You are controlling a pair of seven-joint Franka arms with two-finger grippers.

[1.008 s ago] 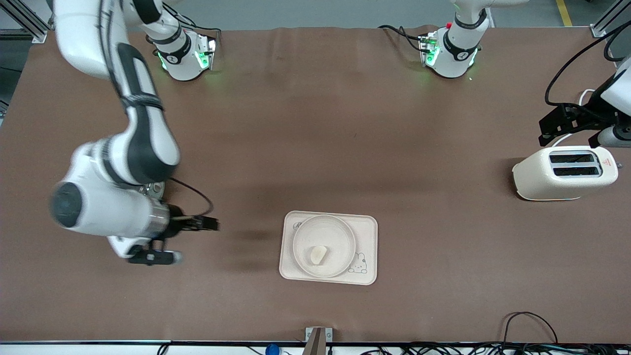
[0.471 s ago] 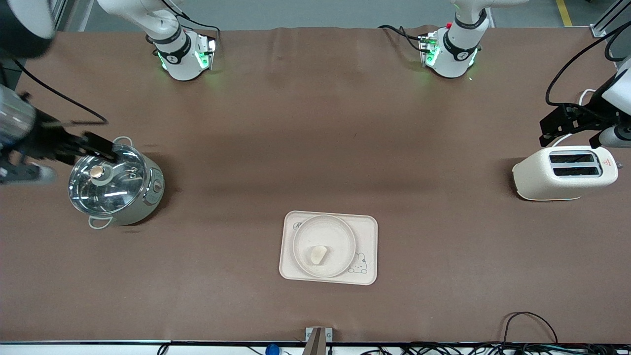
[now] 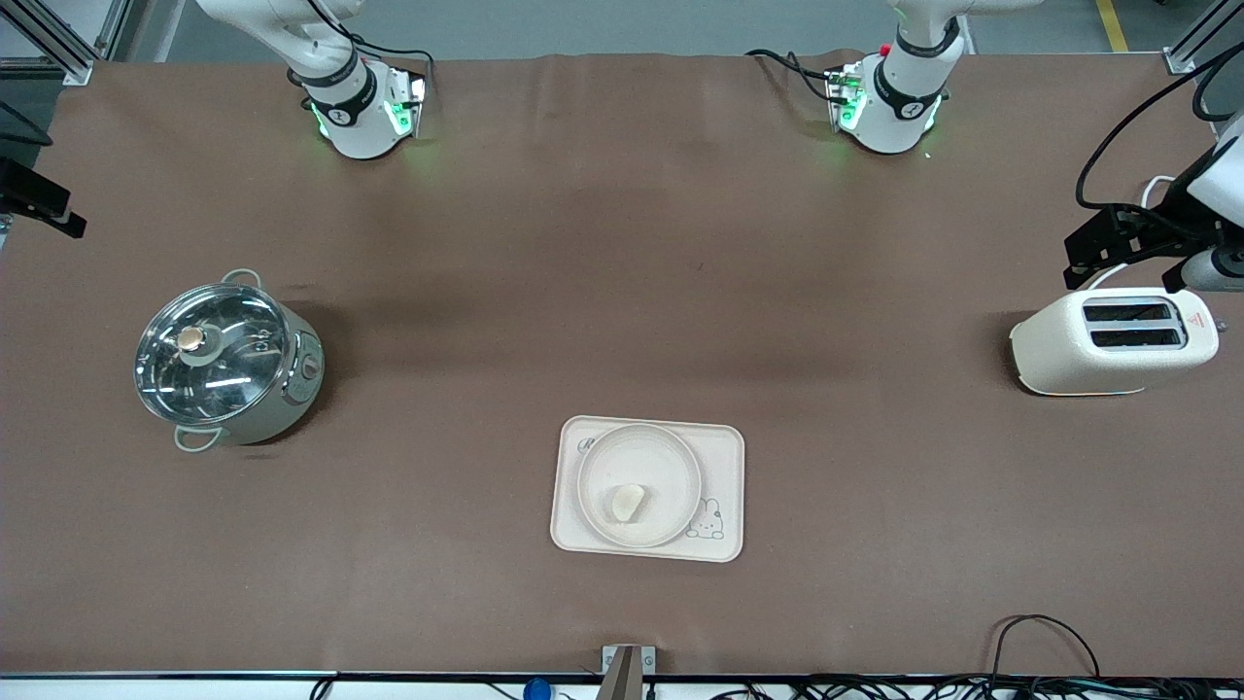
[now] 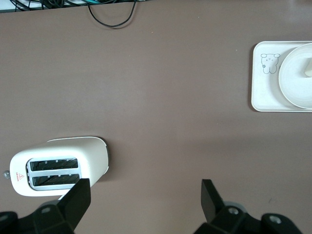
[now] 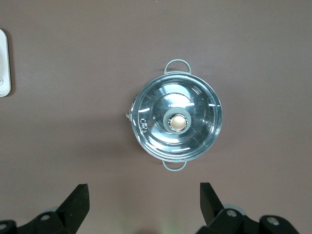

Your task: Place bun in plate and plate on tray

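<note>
The bun is sitting in the plate, which is resting on the tray. Well away from the tray, the left gripper is hanging spread apart over the toaster, and the right gripper is hanging spread apart above the pot.

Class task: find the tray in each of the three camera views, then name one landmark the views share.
Front view: the tray lies low centre, the plate on it.
Left wrist view: tray at the picture's edge.
Right wrist view: tray, a sliver at the edge.
Shared landmark: the tray's rounded corners.
</note>
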